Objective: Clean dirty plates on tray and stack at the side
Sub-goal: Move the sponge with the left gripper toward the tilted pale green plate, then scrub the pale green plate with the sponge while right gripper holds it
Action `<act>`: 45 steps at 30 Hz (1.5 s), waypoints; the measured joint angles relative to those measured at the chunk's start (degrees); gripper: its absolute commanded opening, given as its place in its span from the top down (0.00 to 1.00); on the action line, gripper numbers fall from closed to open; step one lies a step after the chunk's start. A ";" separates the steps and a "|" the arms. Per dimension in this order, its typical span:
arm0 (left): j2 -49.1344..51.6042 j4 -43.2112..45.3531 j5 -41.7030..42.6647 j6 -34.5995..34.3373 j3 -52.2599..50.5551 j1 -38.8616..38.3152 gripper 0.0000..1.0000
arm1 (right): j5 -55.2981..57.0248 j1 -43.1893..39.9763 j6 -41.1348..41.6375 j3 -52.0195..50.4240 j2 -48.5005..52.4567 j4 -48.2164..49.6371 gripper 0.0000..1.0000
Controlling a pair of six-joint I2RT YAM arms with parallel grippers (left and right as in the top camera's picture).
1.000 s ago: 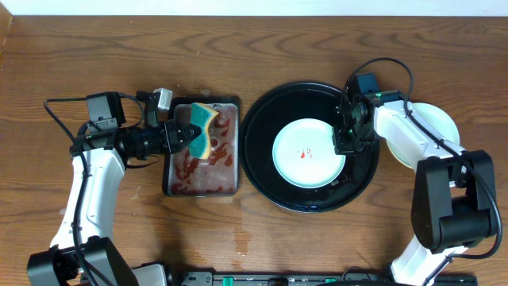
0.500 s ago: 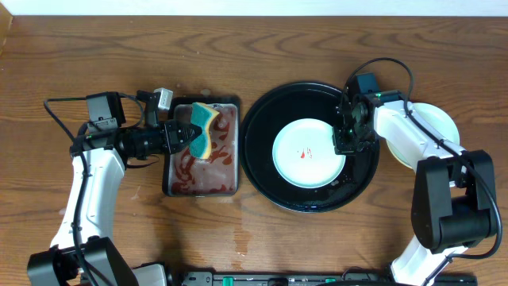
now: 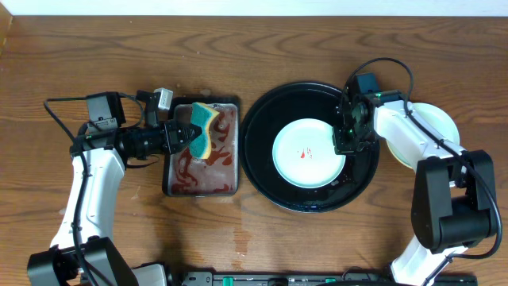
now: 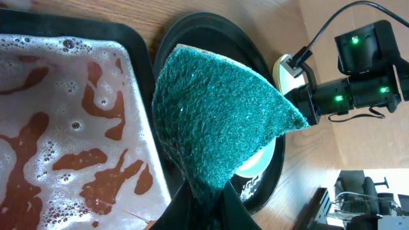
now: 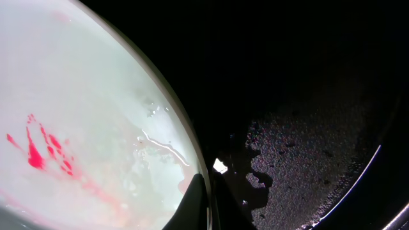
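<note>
One pale mint plate (image 3: pixel 305 155) with a small red smear lies in the round black tray (image 3: pixel 262 151). My right gripper (image 3: pixel 343 144) is shut on that plate's right rim. In the right wrist view its fingers (image 5: pixel 195 201) pinch the rim, with the smeared plate (image 5: pixel 77 115) to the left and wet black tray (image 5: pixel 307 96) to the right. My left gripper (image 3: pixel 184 135) is shut on a yellow-and-green sponge (image 3: pixel 203 127), held over the metal pan. The left wrist view shows the sponge's green face (image 4: pixel 217 108) rising from the jaws of the left gripper (image 4: pixel 208 204).
A rectangular metal pan (image 3: pixel 226 179) with foamy red-stained water (image 4: pixel 57 128) sits left of the tray. A pale plate (image 3: pixel 439 119) lies on the wood tabletop right of the tray, partly under my right arm. A cable loops above that arm.
</note>
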 measured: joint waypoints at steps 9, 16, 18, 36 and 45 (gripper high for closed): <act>0.00 0.39 0.02 0.00 0.00 0.00 0.93 | 0.00 0.00 0.00 0.00 0.00 0.00 0.99; 0.00 5.99 -1.90 -2.84 0.00 -1.70 0.93 | 0.00 0.00 0.00 0.00 0.00 0.02 0.99; 0.00 8.20 -5.68 -5.77 0.00 -3.26 0.93 | 0.00 0.00 0.00 0.00 0.00 0.00 0.99; 5.09 6.14 -45.18 -26.91 5.42 -21.81 0.93 | 0.00 0.00 0.00 0.00 0.00 -0.17 0.99; 7.32 4.96 -47.21 -28.59 12.90 -32.63 0.93 | -0.02 0.00 0.00 0.00 0.00 -0.46 0.99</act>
